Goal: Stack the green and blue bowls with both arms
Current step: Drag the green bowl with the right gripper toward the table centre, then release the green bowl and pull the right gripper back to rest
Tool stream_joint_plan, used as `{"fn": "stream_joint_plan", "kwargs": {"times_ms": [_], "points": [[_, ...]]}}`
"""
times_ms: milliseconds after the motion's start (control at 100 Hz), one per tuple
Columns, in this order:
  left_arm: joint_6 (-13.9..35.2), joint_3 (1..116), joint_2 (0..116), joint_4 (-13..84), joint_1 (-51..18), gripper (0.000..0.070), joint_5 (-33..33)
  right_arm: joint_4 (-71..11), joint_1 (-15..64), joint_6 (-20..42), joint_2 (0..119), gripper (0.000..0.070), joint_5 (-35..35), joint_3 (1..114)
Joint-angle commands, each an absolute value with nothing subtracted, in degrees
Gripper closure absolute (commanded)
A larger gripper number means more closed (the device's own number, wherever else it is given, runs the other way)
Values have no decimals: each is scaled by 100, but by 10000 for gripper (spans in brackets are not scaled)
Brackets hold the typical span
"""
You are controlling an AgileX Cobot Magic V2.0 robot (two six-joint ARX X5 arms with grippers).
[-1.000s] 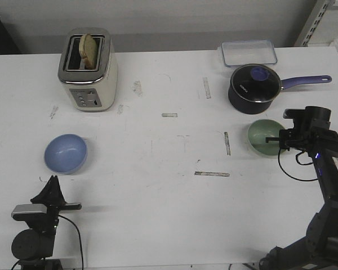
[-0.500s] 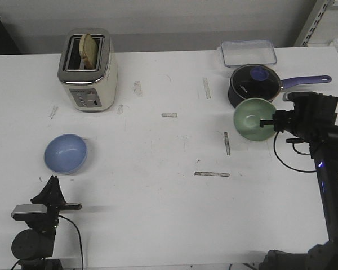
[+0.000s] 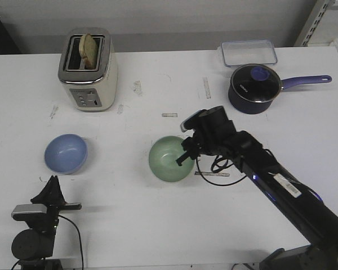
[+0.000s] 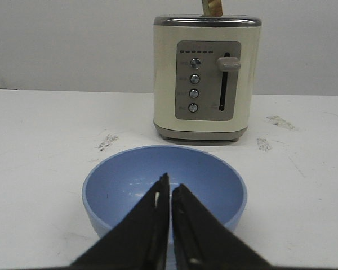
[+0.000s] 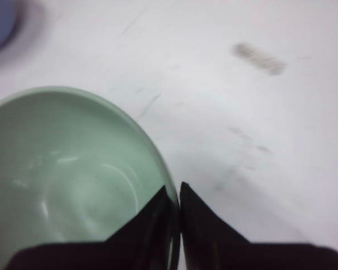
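My right gripper (image 3: 184, 159) is shut on the rim of the pale green bowl (image 3: 170, 159) and holds it above the table's middle; the right wrist view shows one finger inside the green bowl (image 5: 62, 180) and one outside. The blue bowl (image 3: 66, 153) sits on the table at the left. My left gripper (image 3: 52, 183) is low at the front left, just in front of the blue bowl (image 4: 164, 188), with its jaws together and empty; its tips (image 4: 170, 188) point at the bowl's hollow. A blurred corner of the blue bowl (image 5: 0, 22) shows in the right wrist view.
A cream toaster (image 3: 88, 70) with a slice of bread stands at the back left, beyond the blue bowl. A dark saucepan (image 3: 253, 87) with a purple-blue handle and a clear plastic box (image 3: 248, 53) stand at the back right. Tape marks dot the white table (image 3: 158, 225).
My right arm lifted the green bowl from beside the saucepan and carried it left and forward to the table's middle. The left gripper and the blue bowl have not moved.
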State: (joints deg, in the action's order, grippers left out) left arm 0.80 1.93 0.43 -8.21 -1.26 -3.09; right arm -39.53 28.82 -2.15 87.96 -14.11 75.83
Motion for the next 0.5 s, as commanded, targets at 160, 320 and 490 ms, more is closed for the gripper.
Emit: {"fn": "stream_joint_plan", "kwargs": {"times_ms": [160, 320, 490], "points": [[95, 82, 49, -904, -117, 699, -316, -3966, 3258, -325, 9662, 700, -1347, 7640], [93, 82, 49, -906, -117, 699, -316, -3981, 3308, -414, 10029, 700, -1345, 7638], [93, 82, 49, -910, -117, 699, -314, -3997, 3310, -451, 10099, 681, -1356, 7638]]}}
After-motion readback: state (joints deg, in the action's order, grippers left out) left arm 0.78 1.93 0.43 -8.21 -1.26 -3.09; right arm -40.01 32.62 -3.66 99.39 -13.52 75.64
